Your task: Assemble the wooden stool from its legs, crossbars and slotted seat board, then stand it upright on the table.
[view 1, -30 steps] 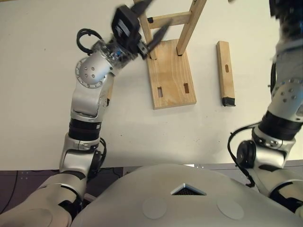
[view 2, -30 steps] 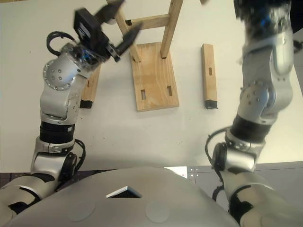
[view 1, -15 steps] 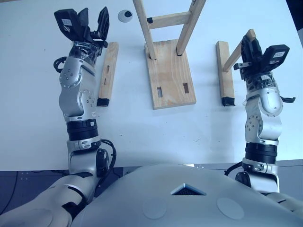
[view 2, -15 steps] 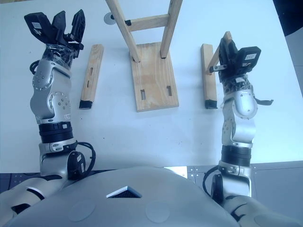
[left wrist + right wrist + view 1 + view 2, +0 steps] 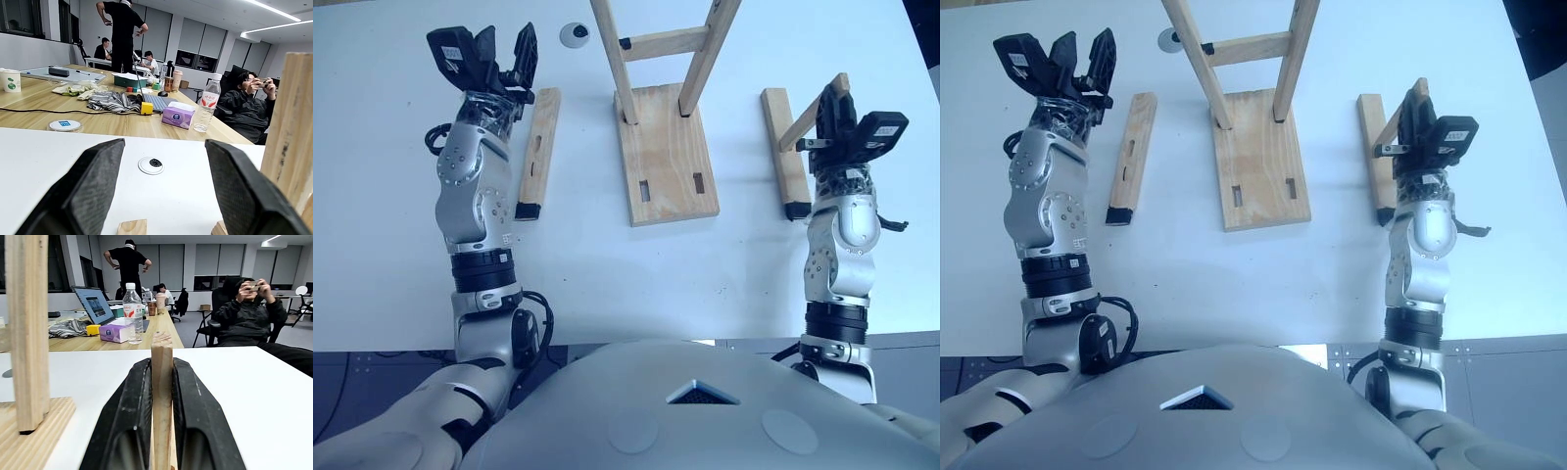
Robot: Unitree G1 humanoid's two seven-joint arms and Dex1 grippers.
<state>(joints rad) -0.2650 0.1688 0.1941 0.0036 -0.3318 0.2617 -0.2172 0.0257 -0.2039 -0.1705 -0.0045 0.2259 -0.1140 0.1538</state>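
The slotted seat board (image 5: 668,157) lies flat mid-table. Two legs (image 5: 613,54) stand in its far slots, joined by a crossbar (image 5: 663,42). One loose leg (image 5: 538,147) lies left of the board and another loose leg (image 5: 781,147) lies to its right. My left gripper (image 5: 501,54) is open and empty above the far end of the left leg, whose tip (image 5: 132,227) shows in the left wrist view. My right gripper (image 5: 824,110) is shut on a short wooden crossbar (image 5: 162,382), held slanted over the right leg.
A small round disc (image 5: 573,34) sits on the white table (image 5: 607,264) behind the left leg. The table's near edge runs just in front of my arms. Office desks with clutter and people stand beyond the far side.
A second ago my left gripper was at the stool's standing leg; it has swung out left and stays open. The right arm came down beside the right leg with the crossbar.
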